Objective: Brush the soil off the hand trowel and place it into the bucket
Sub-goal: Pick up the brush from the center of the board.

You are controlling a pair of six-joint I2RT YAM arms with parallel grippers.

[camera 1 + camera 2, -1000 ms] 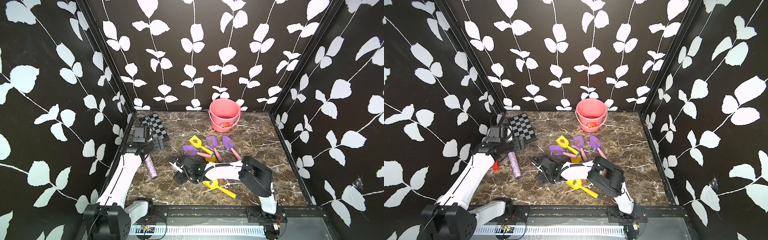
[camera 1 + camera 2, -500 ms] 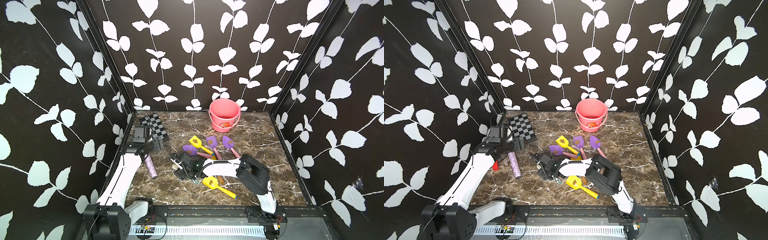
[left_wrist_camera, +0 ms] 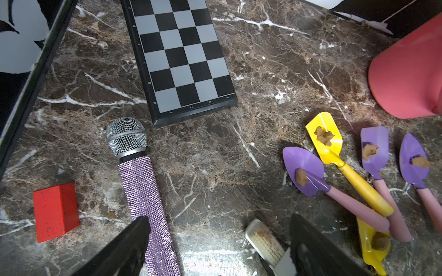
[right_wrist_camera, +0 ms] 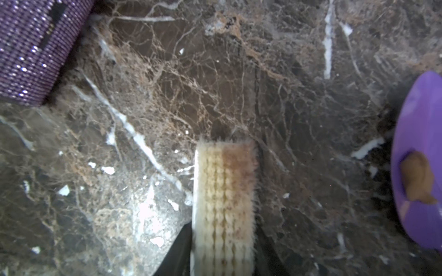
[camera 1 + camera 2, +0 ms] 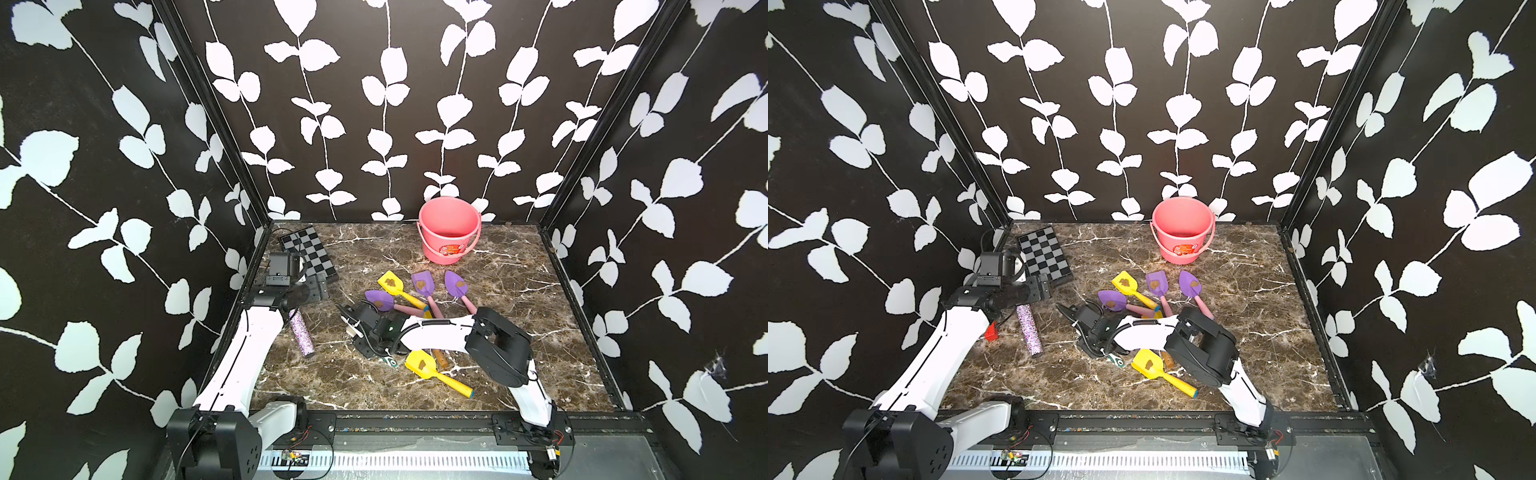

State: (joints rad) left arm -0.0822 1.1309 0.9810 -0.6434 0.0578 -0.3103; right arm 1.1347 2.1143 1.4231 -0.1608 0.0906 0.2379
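My left arm (image 5: 253,345) stretched forward and raised, left gripper (image 3: 218,218) with jaws spread wide, my right arm (image 5: 436,336) folded across the middle, right gripper (image 5: 348,320) clamped on the brush (image 4: 224,191).

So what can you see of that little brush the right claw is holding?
The brush is small: rows of short cream bristles, stained brown along one side, on a white back. The bristles face the wrist camera. The right gripper pinches its sides, down by the marble tabletop, between a purple microphone and a purple trowel with soil on it.
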